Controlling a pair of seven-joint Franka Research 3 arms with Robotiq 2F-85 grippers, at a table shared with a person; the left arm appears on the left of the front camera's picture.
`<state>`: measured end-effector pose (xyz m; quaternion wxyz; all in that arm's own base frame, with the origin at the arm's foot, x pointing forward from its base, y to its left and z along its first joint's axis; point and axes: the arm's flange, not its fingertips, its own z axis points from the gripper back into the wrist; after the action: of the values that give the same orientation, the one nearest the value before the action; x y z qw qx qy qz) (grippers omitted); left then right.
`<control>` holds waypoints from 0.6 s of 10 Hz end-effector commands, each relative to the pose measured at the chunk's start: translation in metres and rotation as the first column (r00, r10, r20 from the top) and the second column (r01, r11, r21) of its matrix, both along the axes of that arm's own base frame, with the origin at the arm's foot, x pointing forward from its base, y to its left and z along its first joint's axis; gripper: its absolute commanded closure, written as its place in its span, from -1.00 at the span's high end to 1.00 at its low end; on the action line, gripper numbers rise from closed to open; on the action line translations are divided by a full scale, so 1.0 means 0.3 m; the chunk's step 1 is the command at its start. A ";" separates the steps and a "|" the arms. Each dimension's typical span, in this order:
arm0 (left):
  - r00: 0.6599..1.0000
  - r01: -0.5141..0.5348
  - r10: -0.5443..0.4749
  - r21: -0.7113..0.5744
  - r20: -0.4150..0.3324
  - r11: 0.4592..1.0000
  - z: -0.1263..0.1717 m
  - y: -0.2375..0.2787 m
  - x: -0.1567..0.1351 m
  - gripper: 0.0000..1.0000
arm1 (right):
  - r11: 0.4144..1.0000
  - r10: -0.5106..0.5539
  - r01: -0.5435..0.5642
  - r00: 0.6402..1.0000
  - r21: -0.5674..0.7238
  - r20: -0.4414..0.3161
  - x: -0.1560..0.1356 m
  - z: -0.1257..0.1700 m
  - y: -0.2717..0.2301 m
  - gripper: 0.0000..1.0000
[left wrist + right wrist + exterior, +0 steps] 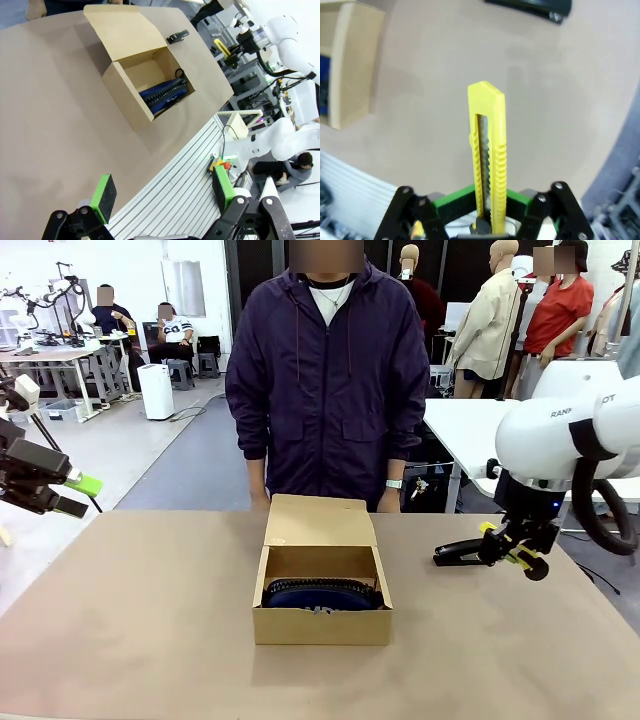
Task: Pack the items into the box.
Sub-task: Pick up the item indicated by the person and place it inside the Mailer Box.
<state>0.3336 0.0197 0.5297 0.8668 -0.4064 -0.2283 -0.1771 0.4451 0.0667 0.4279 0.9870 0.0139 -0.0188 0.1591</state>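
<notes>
My right hand (520, 552) was clamped on the utility knife (487, 150) right of the box (320, 626), left hand (72, 492) spread empty, so I judged it best to swing left and lower it beside the pouch (322, 596) before releasing.

Brown tabletop (120, 630) is laid across the near side. Grey floor (190, 460) is seen beyond it. White desk (50, 354) is placed far left, with a white boxy unit (156, 390) stood beside it. White table (465, 430) is set far right.
</notes>
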 end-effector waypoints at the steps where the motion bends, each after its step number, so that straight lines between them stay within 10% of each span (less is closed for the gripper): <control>1: 1.000 0.008 -0.008 0.002 -0.003 1.000 0.003 0.008 -0.003 1.00 | 0.983 0.175 -0.176 0.984 0.053 0.025 0.025 0.042 0.153 -1.00; 3: 1.000 0.008 -0.008 0.002 -0.003 1.000 0.003 0.008 -0.003 1.00 | 0.904 0.410 -0.418 0.907 0.092 0.096 0.020 0.095 0.406 -1.00; 6: 1.000 0.008 -0.008 0.002 -0.003 1.000 0.003 0.008 -0.003 1.00 | 0.672 0.713 -0.728 0.686 0.136 0.144 -0.034 0.138 0.769 -1.00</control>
<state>0.3337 0.0196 0.5299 0.8668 -0.4064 -0.2283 -0.1773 0.4219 0.2907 0.4730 0.8704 0.0770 -0.0777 0.4801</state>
